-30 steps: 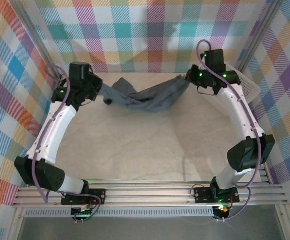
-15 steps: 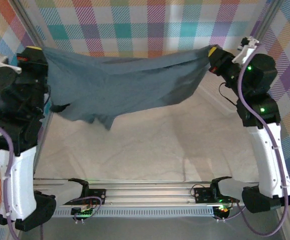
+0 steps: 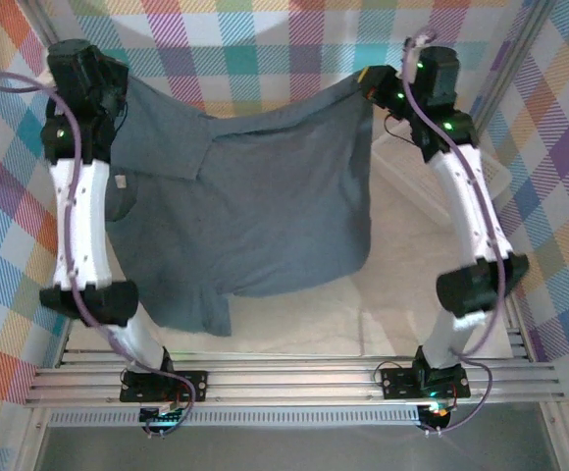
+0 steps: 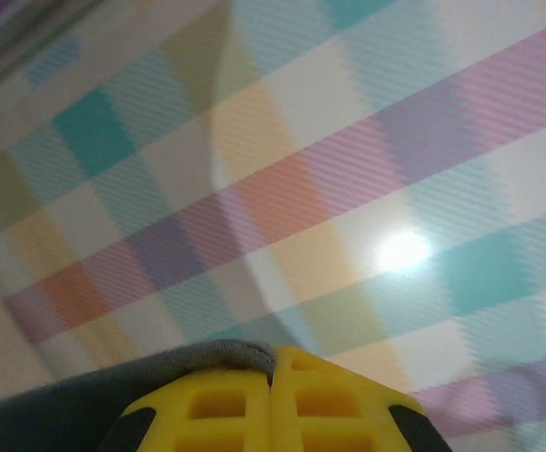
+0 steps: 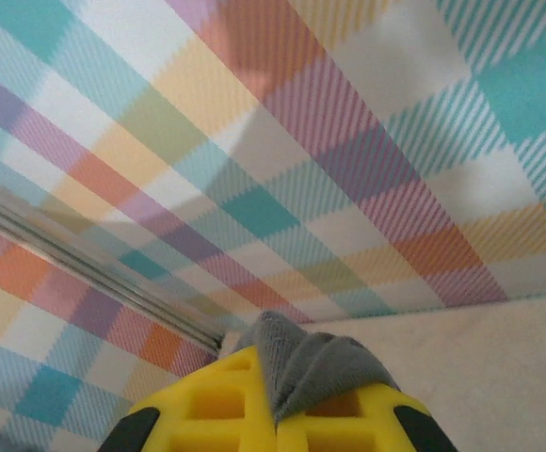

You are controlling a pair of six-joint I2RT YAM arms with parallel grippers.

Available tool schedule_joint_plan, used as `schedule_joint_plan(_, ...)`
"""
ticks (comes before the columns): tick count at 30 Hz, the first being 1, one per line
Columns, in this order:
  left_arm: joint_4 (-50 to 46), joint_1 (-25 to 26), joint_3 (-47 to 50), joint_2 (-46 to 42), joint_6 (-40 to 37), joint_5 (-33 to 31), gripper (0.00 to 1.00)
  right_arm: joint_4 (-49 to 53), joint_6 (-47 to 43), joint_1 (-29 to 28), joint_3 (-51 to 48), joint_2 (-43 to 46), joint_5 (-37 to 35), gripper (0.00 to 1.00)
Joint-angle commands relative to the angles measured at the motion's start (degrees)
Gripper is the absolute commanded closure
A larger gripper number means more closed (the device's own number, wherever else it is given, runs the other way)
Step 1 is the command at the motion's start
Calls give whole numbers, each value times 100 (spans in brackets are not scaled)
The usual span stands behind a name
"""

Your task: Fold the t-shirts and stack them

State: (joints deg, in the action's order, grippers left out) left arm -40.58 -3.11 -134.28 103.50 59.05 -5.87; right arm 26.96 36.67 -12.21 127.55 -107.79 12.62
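- Here, the t-shirt (image 3: 265,206) hangs spread in the air between the two raised arms, its top edge stretched across and sagging a little in the middle.
- The left gripper (image 4: 271,410) is closed, its yellow tips pressed together, with a grey hem of the shirt caught at them.
- The right gripper (image 5: 275,405) is clamped on a bunched fold of the same cloth.
- The shirt's lower edge hangs low over the table (image 3: 412,294); whether it touches cannot be told.
- One sleeve dangles beside the left arm, near the front rail (image 3: 294,378).
- A plaid backdrop (image 3: 294,49) stands behind.
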Motion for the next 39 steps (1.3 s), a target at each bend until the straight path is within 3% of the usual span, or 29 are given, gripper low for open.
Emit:
schedule_joint_plan(1,-75,-347,-717,293,385,1070,100,316,61,115,1297,-508,344,100)
schedule_joint_plan(7,436,-616,-1556,483,658,1455,100,407,498,471,3005,-1269,512,100)
schedule_joint_plan(11,812,-695,-1558,-58,748,1303,100,112,909,887,3029,-1048,684,100)
schedule_joint_plan(14,465,-690,-1394,-627,592,1146,100,179,900,1141,2672,-640,726,100)
schedule_joint_plan(16,32,-690,-722,-1180,573,1035,100,266,791,1220,2036,-209,676,100)
schedule_joint_plan(19,185,-665,1755,-2495,662,887,100,193,675,1219,283,724,325,100)
schedule_joint_plan(23,-52,-623,4880,-3839,1023,833,100,-330,971,1188,-2841,1986,-299,100)
schedule_joint_plan(25,-50,-611,6117,-4078,1035,1127,91,-317,946,1085,-3964,2299,-385,100)
schedule_joint_plan(26,-25,-598,6598,-4102,985,1313,76,-282,941,1023,-4490,2387,-363,94)
schedule_joint_plan(28,-1,-515,7235,-4040,774,1444,54,-209,896,949,-5317,2488,-350,71)
schedule_joint_plan(29,-138,-445,7422,-3981,664,1401,47,-77,841,916,-5665,2499,-397,60)
schedule_joint_plan(31,-301,-315,7598,-3881,458,1318,41,206,685,902,-6054,2462,-481,50)
schedule_joint_plan(36,-600,94,7748,-3628,254,1079,41,656,315,706,-6241,2337,-639,47)
schedule_joint_plan(39,-268,240,7864,-3316,341,1197,45,666,49,390,-6072,2174,-859,49)
